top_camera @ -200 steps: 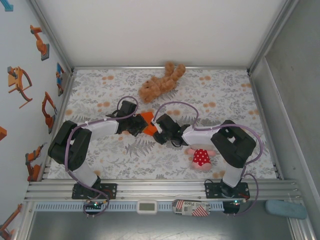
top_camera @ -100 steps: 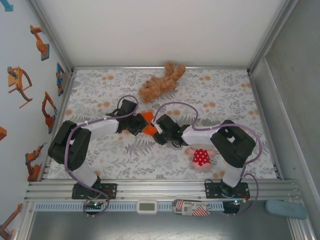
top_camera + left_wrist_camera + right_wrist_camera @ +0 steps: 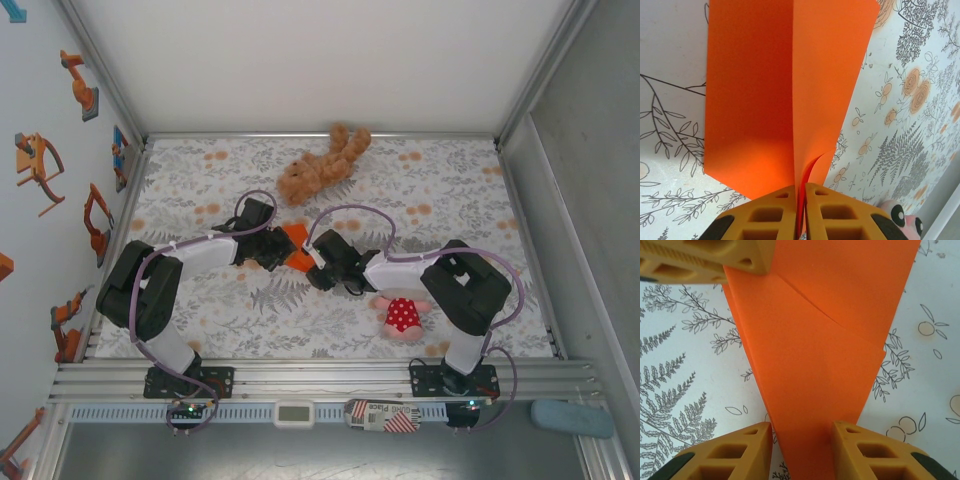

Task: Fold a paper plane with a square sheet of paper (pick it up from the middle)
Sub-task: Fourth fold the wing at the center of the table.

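Observation:
The square sheet of paper (image 3: 297, 246) is bright orange and folded into a narrow paper plane shape, lying mid-table between both grippers. In the left wrist view the paper (image 3: 785, 90) stands up as a centre crease with a flap on each side. My left gripper (image 3: 801, 187) is shut on that crease. In the right wrist view the paper (image 3: 815, 365) tapers toward the camera. My right gripper (image 3: 802, 427) is open, with a finger on either side of the narrow end. In the top view the left gripper (image 3: 279, 250) and right gripper (image 3: 318, 262) face each other.
A brown plush bear (image 3: 322, 165) lies at the back of the floral cloth (image 3: 200, 310). A pink doll in a red dress (image 3: 402, 313) lies close to the right arm, and its face (image 3: 900, 220) shows in the left wrist view. Metal walls enclose the table.
The right gripper's jaws have spread apart around the paper's narrow end. Both arms and the paper stay where they were.

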Controlling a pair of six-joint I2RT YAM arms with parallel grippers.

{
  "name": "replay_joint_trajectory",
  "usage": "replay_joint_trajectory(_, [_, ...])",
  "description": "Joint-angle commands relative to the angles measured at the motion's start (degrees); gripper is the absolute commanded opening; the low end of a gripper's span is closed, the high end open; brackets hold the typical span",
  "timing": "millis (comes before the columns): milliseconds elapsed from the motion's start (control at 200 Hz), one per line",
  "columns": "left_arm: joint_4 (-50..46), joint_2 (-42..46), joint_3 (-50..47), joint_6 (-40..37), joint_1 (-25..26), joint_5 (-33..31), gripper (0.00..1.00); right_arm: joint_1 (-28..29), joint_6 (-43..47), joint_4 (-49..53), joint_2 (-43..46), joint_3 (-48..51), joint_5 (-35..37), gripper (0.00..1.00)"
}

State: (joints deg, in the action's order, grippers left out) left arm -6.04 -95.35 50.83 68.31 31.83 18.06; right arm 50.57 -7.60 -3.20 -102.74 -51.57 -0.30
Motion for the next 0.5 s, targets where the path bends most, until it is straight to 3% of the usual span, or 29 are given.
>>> replay_joint_trajectory(0, [-1.9, -0.3, 1.8, -1.2, -0.3, 1.3, 0.12, 0.5, 1.7, 0.4, 1.2, 0.7, 1.7, 0.34])
replay_joint_trajectory(491, [-2.9, 0.4, 2.0, -1.8, -1.2, 1.2, 0.20, 0.5, 2.1, 0.8, 1.5, 0.8, 0.2, 0.11])
